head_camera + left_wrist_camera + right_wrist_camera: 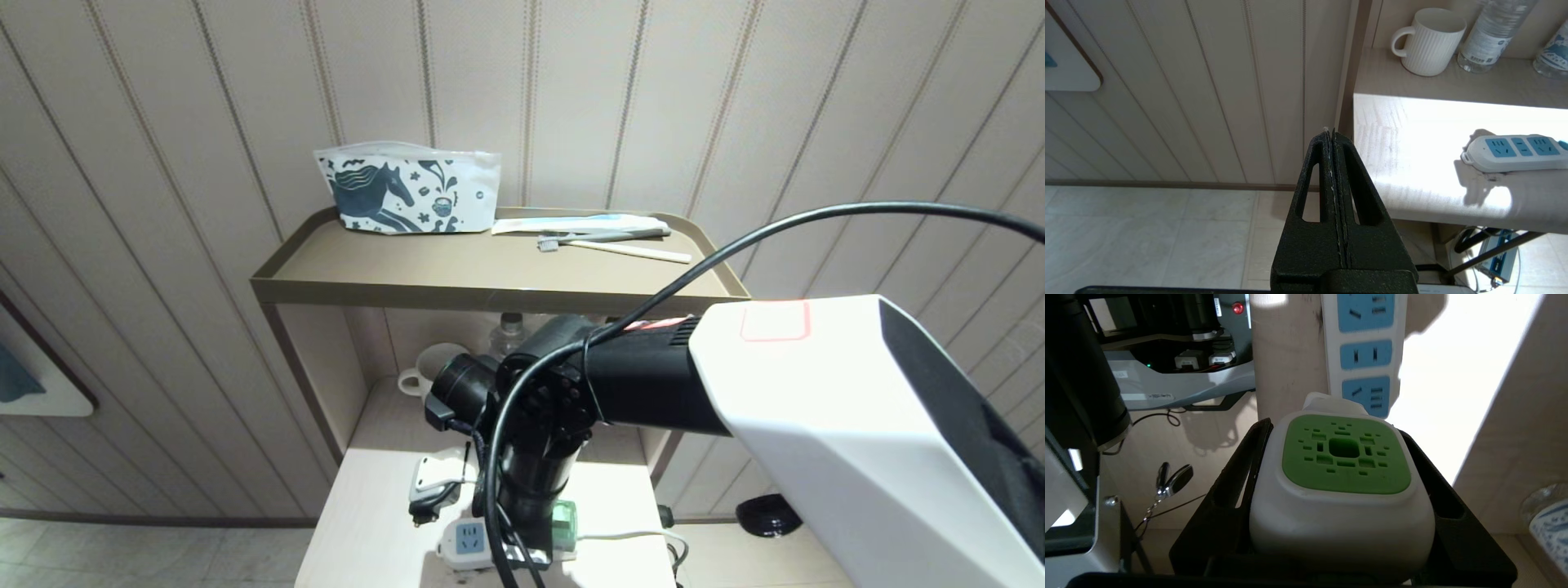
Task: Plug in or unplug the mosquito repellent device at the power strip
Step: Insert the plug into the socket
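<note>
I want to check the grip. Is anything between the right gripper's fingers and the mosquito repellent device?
Nothing: in the right wrist view the right gripper clamps the mosquito repellent device directly.

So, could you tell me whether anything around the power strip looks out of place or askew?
Nothing looks spilled or damaged. The power strip lies flat at the table's front edge, and the right gripper holds the mosquito repellent device squarely by its white cap beside the end socket. No loose plug lies beside the strip.

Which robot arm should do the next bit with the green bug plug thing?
The right one. The right gripper is clamped on the mosquito repellent device at the power strip. The left gripper is shut and empty, off beside the table.
</note>
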Available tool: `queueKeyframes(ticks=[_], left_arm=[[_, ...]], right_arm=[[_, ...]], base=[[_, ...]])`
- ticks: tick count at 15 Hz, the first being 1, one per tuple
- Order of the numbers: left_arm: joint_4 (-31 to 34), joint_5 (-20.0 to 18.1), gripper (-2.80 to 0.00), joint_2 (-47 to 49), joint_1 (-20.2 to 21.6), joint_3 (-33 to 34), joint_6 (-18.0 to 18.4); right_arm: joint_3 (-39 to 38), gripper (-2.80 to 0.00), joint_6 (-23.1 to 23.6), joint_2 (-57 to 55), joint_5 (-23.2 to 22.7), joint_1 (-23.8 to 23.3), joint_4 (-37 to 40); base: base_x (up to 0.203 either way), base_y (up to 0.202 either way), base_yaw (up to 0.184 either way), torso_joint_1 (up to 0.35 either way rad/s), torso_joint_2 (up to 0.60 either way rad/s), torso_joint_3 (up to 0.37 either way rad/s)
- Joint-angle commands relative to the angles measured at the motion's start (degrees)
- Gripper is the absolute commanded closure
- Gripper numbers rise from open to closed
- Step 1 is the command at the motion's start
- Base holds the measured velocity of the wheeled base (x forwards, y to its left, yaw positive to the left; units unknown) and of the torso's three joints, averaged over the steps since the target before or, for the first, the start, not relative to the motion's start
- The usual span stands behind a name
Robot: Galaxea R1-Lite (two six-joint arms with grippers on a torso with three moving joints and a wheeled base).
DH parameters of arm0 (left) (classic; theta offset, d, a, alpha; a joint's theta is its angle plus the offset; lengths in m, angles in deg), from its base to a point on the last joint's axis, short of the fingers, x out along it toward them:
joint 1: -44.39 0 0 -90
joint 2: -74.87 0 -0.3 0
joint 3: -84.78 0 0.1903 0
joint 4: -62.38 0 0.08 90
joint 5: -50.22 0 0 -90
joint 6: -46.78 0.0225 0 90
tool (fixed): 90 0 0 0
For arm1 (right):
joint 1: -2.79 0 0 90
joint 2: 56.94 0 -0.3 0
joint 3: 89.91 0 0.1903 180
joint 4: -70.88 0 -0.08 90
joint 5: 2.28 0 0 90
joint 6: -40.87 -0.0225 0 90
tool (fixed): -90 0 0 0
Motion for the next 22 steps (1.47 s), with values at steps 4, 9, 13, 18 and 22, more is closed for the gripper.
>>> queueKeyframes(ticks=[4, 9, 13, 18, 22], left_arm=[[0.07, 0.0, 0.0, 0.02, 0.02, 0.0, -0.02], [0.07, 0.0, 0.0, 0.02, -0.06, 0.0, 0.07], [0.07, 0.0, 0.0, 0.02, 0.02, 0.0, -0.02], [0.07, 0.0, 0.0, 0.02, 0.02, 0.0, -0.02], [0.07, 0.0, 0.0, 0.02, 0.0, 0.0, -0.02]], right_arm=[[-0.02, 0.0, 2.65, -2.85, 0.35, 0.13, -1.26], [-0.01, 0.0, 7.44, -3.02, 0.59, -1.44, -3.69], [0.03, 0.0, 12.54, -3.45, 0.56, -2.5, -4.07], [0.15, 0.0, 18.7, -3.89, 0.53, -3.56, -5.99], [0.15, 0.0, 20.15, -4.81, 0.53, -3.47, -6.01]], base=[[0.0, 0.0, 0.0, 0.0, 0.0, 0.0], [0.0, 0.0, 0.0, 0.0, 0.0, 0.0], [0.0, 0.0, 0.0, 0.0, 0.0, 0.0], [0.0, 0.0, 0.0, 0.0, 0.0, 0.0], [0.0, 0.0, 0.0, 0.0, 0.0, 0.0]])
